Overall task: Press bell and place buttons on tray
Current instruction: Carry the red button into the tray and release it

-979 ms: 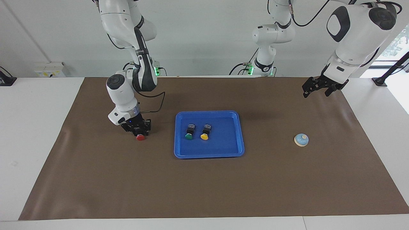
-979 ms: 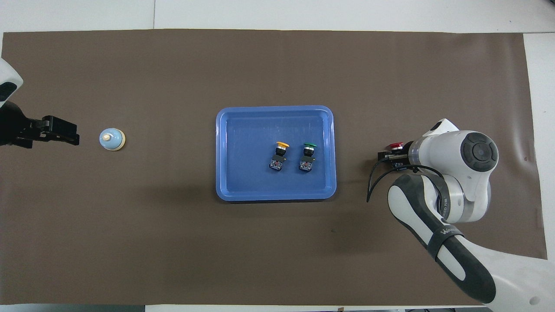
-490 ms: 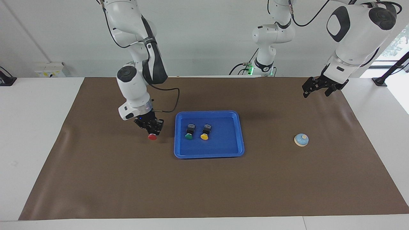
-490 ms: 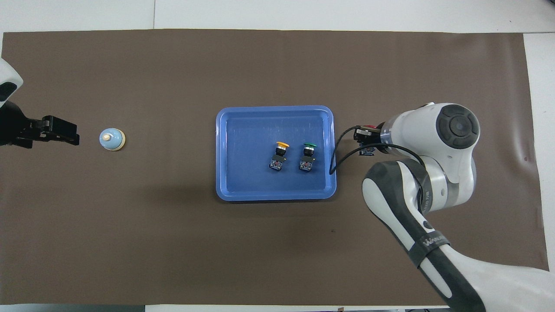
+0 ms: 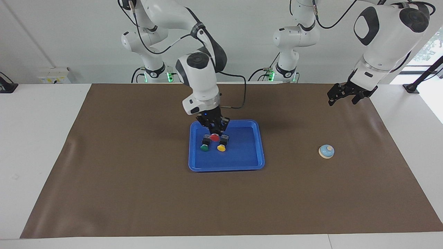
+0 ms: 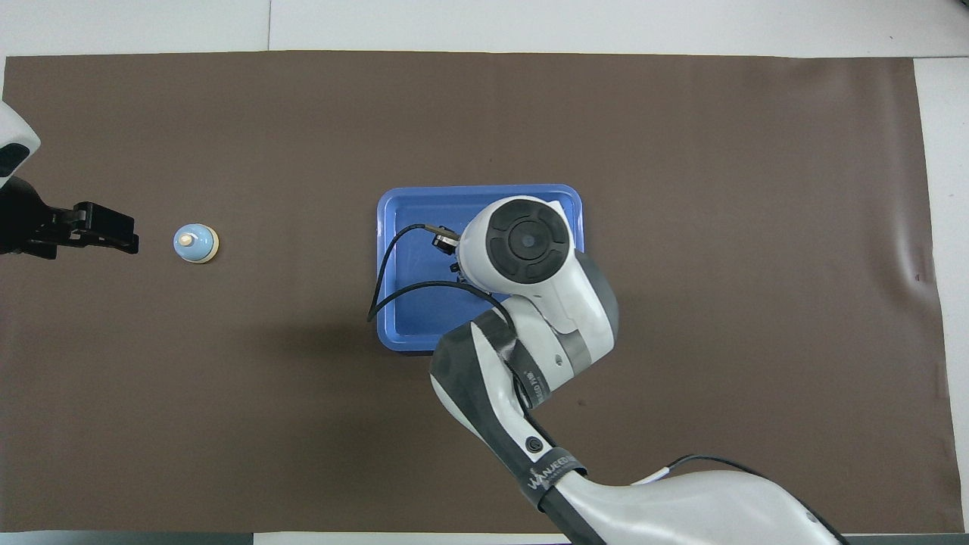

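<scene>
1. Lowest in the facing picture, a bare stretch of brown mat point(image 5: 221, 204) fills the bottom half.
2. Just above it, at the picture's centre, sits the blue tray point(image 5: 242, 162). The green button point(image 5: 204, 147) and yellow button point(image 5: 221, 148) lie side by side in its upper half, caps toward the bottom of the frame.
3. Directly above those two, the right gripper point(image 5: 215, 135) hangs over the tray with its fingers closed narrowly on the red button point(image 5: 215, 137), carried clear of the tray floor.
4. I judge these buttons light, hard and stiff, with smooth round caps that could slip; the boxy black body offers flat sides and is the place to take hold.
5. At centre right the bell point(image 5: 326, 151) stands alone on the mat, small and rigid; only its knob wants a downward tap.
6. In the upper right, the left gripper point(image 5: 346, 95) waits above the mat's edge, fingers spread wide and holding nothing.
</scene>
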Controlling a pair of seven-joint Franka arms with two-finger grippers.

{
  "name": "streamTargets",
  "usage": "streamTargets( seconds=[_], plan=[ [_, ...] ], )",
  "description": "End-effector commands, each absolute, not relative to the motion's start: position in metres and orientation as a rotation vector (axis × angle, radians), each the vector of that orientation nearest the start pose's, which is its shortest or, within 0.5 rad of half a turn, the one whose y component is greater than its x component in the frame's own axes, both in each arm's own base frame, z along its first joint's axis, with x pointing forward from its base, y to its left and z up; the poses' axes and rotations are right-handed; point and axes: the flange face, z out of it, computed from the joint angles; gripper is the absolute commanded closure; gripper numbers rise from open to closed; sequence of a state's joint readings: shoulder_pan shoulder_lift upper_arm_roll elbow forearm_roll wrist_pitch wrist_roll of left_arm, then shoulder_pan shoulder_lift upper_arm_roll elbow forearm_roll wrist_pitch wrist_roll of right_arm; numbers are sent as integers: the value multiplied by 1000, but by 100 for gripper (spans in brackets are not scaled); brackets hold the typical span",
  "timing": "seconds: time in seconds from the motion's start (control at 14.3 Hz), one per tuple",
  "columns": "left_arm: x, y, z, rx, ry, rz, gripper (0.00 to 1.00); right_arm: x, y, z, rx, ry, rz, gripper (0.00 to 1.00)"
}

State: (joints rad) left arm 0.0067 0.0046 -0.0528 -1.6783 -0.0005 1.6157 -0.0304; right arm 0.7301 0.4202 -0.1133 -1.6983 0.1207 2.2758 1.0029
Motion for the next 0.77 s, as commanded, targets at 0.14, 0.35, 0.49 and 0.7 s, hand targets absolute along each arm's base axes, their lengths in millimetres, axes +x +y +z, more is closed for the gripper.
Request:
streamTargets(
  seconds=[0.14, 0.35, 0.49, 0.7],
  plan=[
    [553, -24, 581, -3137, 12, 79, 0, 545, 416, 332, -2944, 655, -104, 100],
    [553, -24, 581, -3137, 12, 79, 0, 544, 415, 330, -2949, 654, -98, 8],
    [553, -24, 581, -3137, 12, 79, 0, 547, 414, 337, -2955, 658, -89, 0],
    [553, -24, 581, -3137, 12, 79, 0, 560, 398, 357, -2977, 676, -68, 0]
  ],
)
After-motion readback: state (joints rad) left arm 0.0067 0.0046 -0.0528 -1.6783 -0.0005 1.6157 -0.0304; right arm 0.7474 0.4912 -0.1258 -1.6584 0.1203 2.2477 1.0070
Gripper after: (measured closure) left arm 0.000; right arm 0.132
